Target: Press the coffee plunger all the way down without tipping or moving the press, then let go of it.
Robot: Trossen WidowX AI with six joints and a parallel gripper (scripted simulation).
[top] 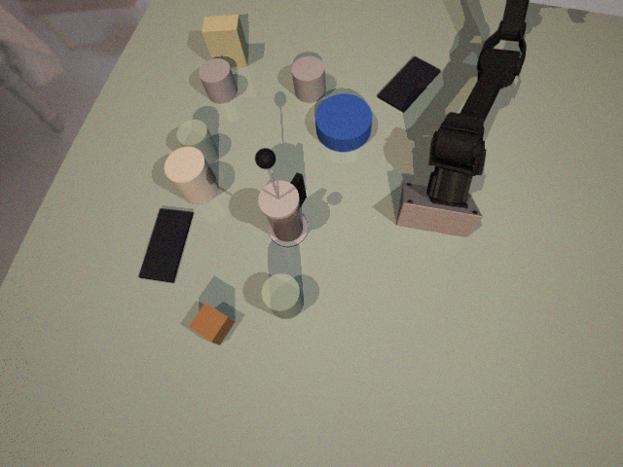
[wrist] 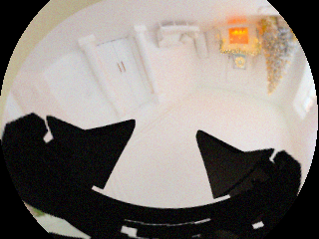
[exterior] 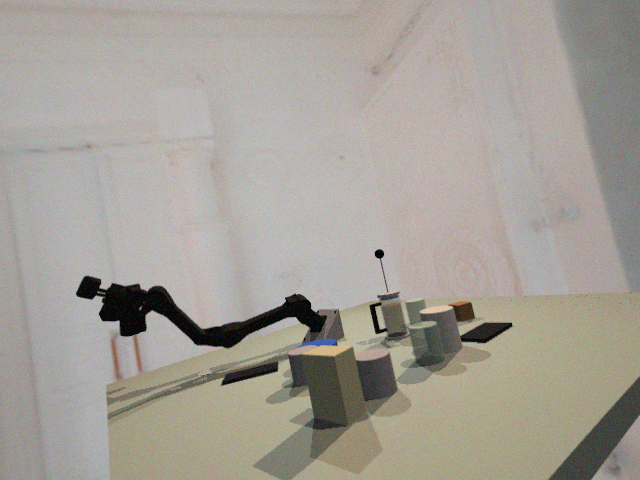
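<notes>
The coffee press (top: 286,224) (exterior: 394,319) stands upright on the table, a clear cylinder with dark contents, a pale lid and a black side handle (top: 300,188) (exterior: 378,330). Its plunger is up: a thin rod rises from the lid to a black ball knob (top: 265,159) (exterior: 378,253). My gripper (wrist: 166,128) is open, with nothing between its fingers in the wrist view. It is outside the top view; in the exterior view the arm holds it up at the far left, well away from the press. The press does not show in the wrist view.
A peach cylinder (top: 192,175) (exterior: 440,330) and greenish see-through cylinders (top: 281,294) (exterior: 427,343) stand near the press. A blue disc (top: 344,121), mauve cylinders (top: 309,80), a yellow block (top: 225,40), an orange block (top: 210,322) and black slabs (top: 166,245) (top: 409,84) also lie around.
</notes>
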